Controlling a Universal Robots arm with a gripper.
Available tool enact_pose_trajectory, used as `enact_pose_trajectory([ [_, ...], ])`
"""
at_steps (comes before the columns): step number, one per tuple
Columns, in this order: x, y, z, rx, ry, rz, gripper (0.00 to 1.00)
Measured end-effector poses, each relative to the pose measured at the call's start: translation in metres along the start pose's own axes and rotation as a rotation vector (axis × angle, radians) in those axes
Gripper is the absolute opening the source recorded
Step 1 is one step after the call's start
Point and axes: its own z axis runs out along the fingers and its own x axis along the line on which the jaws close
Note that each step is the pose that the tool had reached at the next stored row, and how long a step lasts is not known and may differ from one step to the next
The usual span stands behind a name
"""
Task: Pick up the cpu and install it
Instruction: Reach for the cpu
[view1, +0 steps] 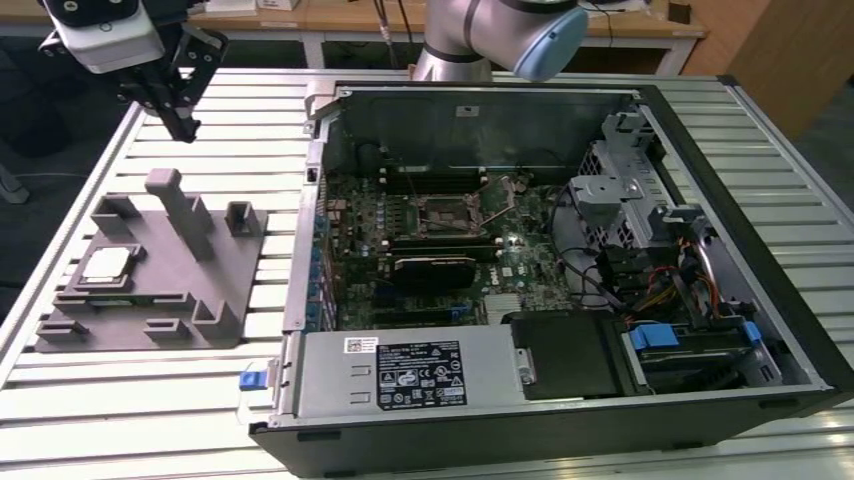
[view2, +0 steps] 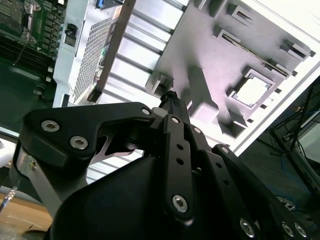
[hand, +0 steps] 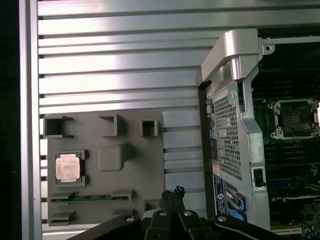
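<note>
We see the cpu (view1: 110, 263) lying unpicked in its holder (view1: 220, 290); our gripper (view1: 184, 128) hovers nearby, closed, empty.

From my station I count one cpu (view1: 107, 263), one grey holder block (view1: 200, 300), one open computer case (view1: 481, 115), one processor socket (view1: 445, 212) and one silver power supply box (view1: 400, 375). I also count one slatted table (view1: 160, 420), one arm (view1: 467, 35) and one gripper (view1: 180, 125).
</note>
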Motion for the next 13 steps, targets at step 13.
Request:
enact_pose_trajectory([
  [13, 0.0155, -0.0030, -0.0005, -0.0013, 0.0001, 0.000, 0.11],
])
